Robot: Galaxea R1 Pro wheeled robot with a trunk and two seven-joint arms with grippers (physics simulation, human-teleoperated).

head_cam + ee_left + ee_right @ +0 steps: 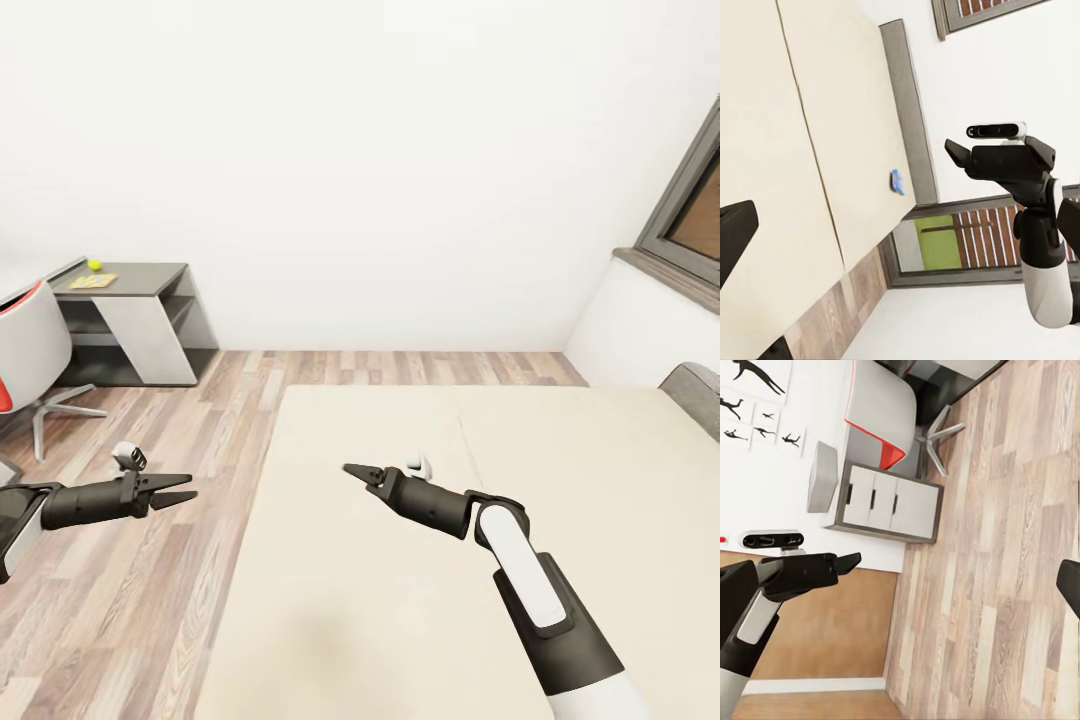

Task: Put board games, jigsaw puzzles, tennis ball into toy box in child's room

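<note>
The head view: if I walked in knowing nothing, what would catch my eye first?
Probably the two black grippers held out in front: the left gripper over the wooden floor, the right gripper over the big beige bed, both empty. Next, far off by the wall, the dark grey end of the table carries a tiny tennis ball and a bright jigsaw puzzle, beside a red and white chair.

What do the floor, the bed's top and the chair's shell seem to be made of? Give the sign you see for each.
The floor: wood or wood-look planks, matt, by the grain and staggered board seams.
The bed: plain beige fabric, probably a mattress cover, matt, with a faint seam line.
The chair: smooth moulded shell, likely plastic, grey outside and red inside, on a metal-looking star base.
</note>
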